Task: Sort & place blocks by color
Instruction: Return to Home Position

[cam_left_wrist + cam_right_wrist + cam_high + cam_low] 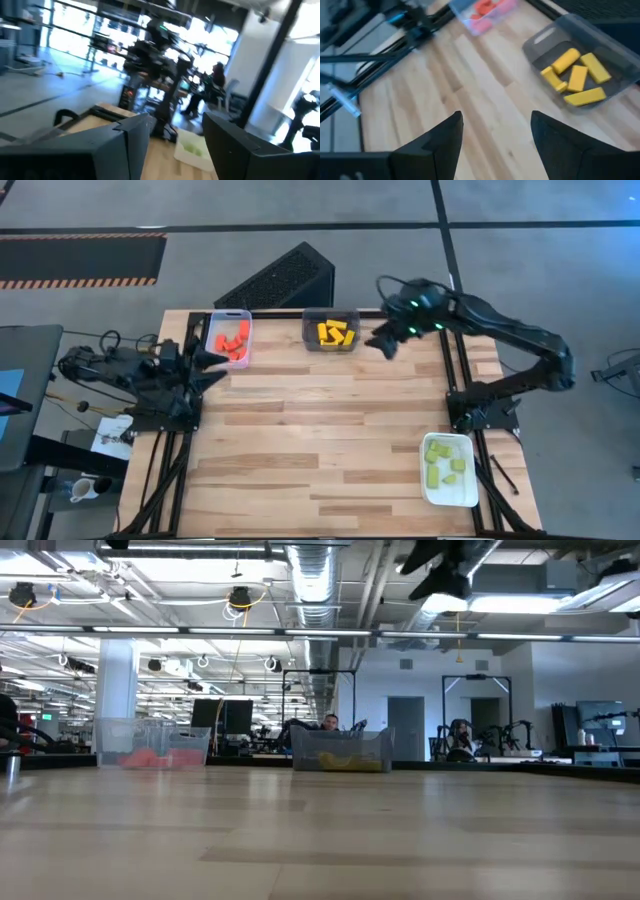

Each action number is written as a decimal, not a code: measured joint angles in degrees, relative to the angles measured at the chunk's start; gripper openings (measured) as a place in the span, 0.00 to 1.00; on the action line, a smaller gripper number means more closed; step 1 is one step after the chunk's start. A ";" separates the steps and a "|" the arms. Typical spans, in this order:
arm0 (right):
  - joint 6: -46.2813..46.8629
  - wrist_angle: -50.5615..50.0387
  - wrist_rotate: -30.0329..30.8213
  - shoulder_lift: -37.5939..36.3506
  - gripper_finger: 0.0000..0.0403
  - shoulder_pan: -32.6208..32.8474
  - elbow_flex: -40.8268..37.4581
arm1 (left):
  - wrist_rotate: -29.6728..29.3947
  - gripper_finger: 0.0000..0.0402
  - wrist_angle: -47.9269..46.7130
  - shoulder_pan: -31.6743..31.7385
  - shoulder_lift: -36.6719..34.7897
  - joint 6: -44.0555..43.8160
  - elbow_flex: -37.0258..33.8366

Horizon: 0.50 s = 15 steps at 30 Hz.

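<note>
Right hand hovers empty beside dark tray holding yellow blocks.

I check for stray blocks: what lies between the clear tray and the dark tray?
Bare table between clear tray and dark tray, seen in the high view.

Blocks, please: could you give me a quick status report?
Left gripper part open, moving. Right gripper part open, near yellow blocks. Red blocks, green blocks also trayed. No obstruction.
</note>
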 joint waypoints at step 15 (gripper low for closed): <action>8.80 8.23 17.91 -31.82 0.60 18.17 -22.93 | -10.78 0.30 -4.15 0.04 -4.32 -5.63 0.02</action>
